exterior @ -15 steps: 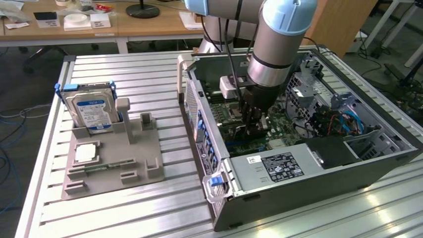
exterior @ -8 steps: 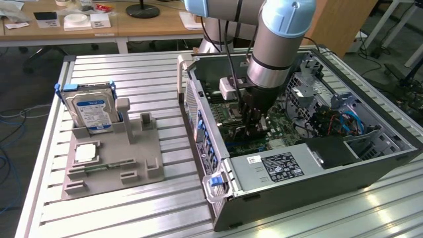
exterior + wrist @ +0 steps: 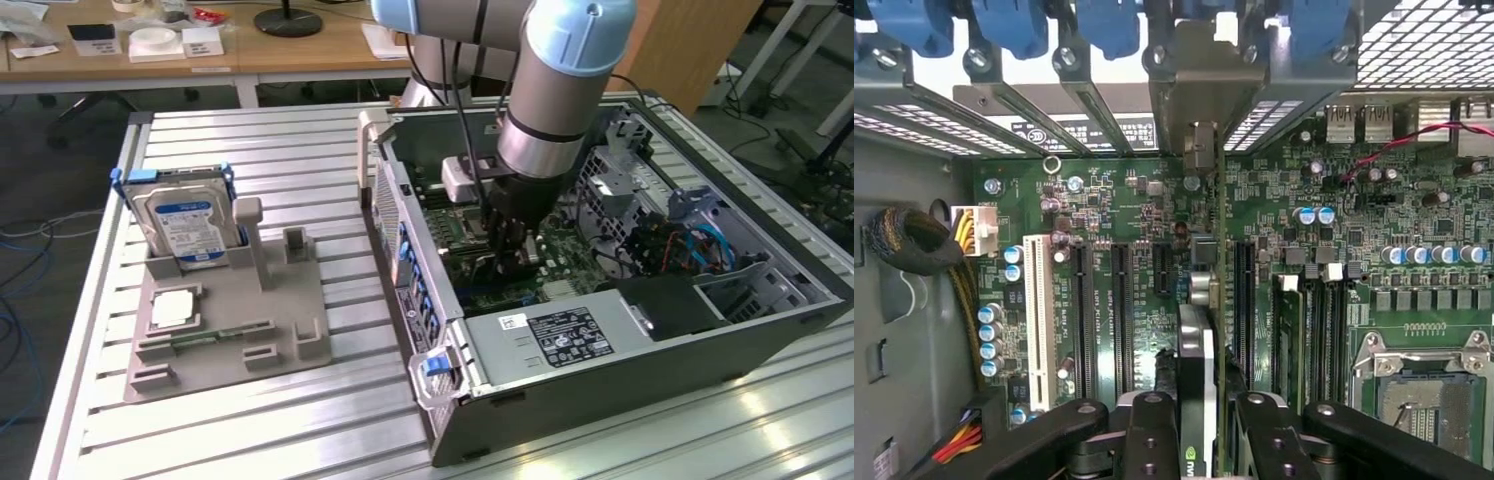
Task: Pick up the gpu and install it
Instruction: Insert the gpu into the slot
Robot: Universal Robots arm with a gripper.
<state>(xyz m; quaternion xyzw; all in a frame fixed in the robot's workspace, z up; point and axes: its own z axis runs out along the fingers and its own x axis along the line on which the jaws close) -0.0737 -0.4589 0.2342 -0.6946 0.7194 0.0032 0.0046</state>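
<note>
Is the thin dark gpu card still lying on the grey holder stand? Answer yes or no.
No: the thin dark gpu card stands on edge in the gripper above the green motherboard inside the computer case.

One gpu (image 3: 1197, 360), one hard drive (image 3: 184, 222), one computer case (image 3: 747, 330)

Open computer case (image 3: 747, 330), hard drive (image 3: 187, 225) upright in grey holder (image 3: 267, 340) — desks behind

The gpu (image 3: 1199, 330), a thin dark card (seen edge-on), stands upright over the green motherboard's slots
</note>
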